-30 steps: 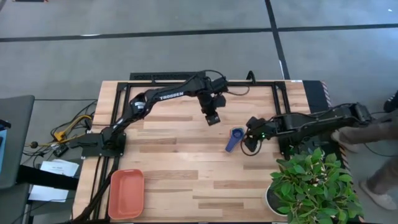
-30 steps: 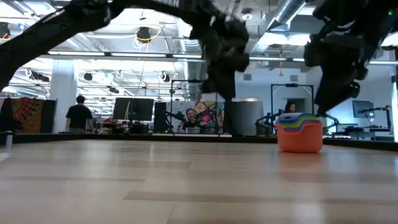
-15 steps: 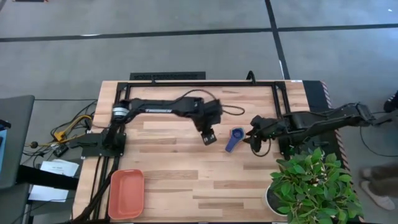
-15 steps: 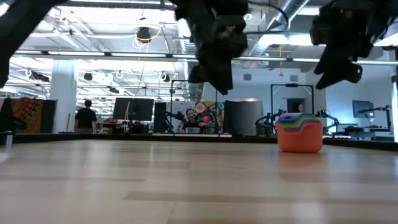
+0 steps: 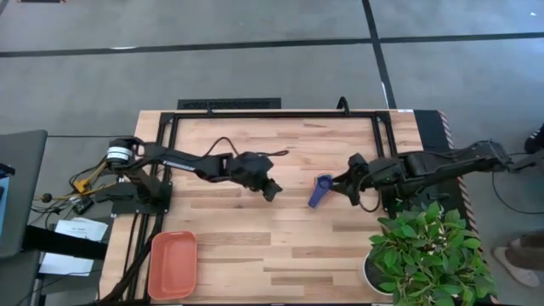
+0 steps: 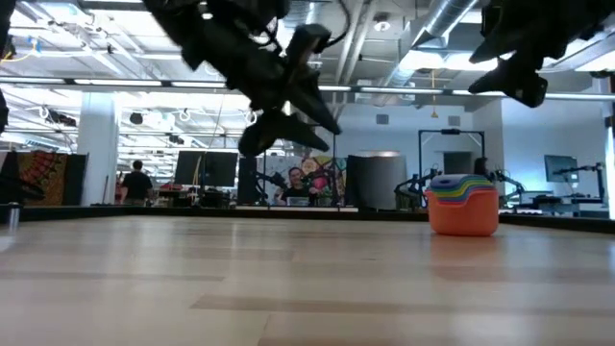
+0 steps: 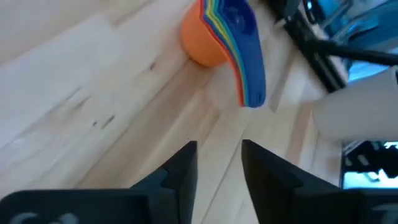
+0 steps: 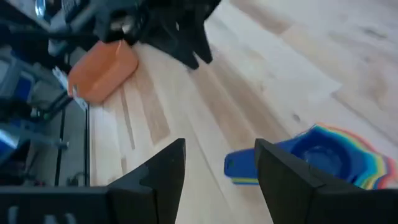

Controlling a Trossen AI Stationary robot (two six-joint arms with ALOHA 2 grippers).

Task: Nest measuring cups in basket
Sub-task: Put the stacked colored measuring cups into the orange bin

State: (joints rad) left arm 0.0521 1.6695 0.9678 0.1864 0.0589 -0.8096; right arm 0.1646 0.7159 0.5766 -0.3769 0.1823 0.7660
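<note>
Right gripper point(image 5: 346, 181) — fingers spread wide, nothing between them; the right wrist view shows wood and the end of the blue cup's handle beyond the gap. It sits above the table just beside the measuring cups point(image 5: 320, 189), on their right, not touching them. In the low view it hangs high at the upper right point(image 6: 514, 72), clear of the stack.

Left gripper point(image 5: 270, 189) — fingers parted by a narrow gap, holding nothing; the left wrist view shows tabletop between the two dark fingers point(image 7: 180, 171). It is near mid-table, left of the cups and apart from them, with the arm stretched well above the wood from the left edge.

The measuring cups stand nested as one stack on the table, right of centre. The coral cup is outermost at the bottom, rainbow rims layer above it, and the dark blue cup is on top with its handle pointing toward the front of the table point(image 7: 233, 37). In the low view the stack rests flat on the table point(image 6: 463, 205); the individual cups inside cannot be counted.

The basket point(image 5: 172, 263) lies at the front left corner of the table, well apart from the stack and both grippers. Its far end is cut off behind the left arm in the right wrist view point(image 8: 102, 71).

A potted plant point(image 5: 425, 251) overhangs the front right corner, its pot mostly hidden by leaves.
</note>
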